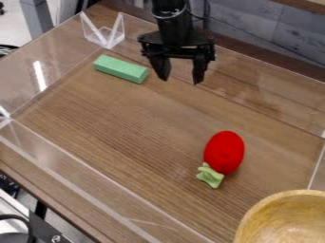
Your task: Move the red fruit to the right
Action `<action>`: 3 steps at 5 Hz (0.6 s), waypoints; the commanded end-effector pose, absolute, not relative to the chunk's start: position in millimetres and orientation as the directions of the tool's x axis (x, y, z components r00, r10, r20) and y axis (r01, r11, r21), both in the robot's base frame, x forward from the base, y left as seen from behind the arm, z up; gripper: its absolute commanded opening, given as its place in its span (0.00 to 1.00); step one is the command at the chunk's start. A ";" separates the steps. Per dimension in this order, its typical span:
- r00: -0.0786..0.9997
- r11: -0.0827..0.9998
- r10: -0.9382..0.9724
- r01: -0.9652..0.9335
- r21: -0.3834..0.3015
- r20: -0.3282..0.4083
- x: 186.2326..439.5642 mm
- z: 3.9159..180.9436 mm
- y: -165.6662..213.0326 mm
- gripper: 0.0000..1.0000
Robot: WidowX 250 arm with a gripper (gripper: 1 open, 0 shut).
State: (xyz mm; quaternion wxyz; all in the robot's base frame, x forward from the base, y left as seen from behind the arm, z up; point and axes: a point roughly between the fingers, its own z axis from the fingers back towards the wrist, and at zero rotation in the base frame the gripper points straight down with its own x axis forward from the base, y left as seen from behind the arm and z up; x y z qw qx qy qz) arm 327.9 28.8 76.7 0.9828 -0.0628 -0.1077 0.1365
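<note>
Red, rounded toy fruit w/ a pale green leafy stem piece (223,153) lies on the wood-grain table surface (114,133), toward the lower right of the clear-walled area, stem end pointing down-left toward the camera side. Nothing touches it, and it rests on the wood on its own. Judging from that, the task looks to be at the approach stage or earlier: no grasp made, fruit not lifted, and the shift to the right is yet to be done. The fruit already sits fairly far to the right, but whether that counts as the goal spot can't be told from here. The black robot gripper (178,76) hangs at the far side of the table, well apart from the fruit, pointing steeply down w/ its two dark fingers spread wide and nothing between them. It's above the wood, just right of the flat green rectangular block (121,68), not touching it. Arm column rises straight up out of frame behind it. A pale wooden bowl rim (282,223) shows at the bottom right corner, inside the clear wall. Next move, in my estimate, needs the gripper to travel toward the camera side and right to get over the fruit.
</note>
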 end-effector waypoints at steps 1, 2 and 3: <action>0.921 0.949 0.304 -0.270 -0.162 0.245 344.0 88.4 29.5 1.00; 0.922 0.948 0.305 -0.271 -0.165 0.238 344.8 81.6 16.4 1.00; 0.921 0.946 0.310 -0.275 -0.169 0.235 346.8 73.8 4.1 1.00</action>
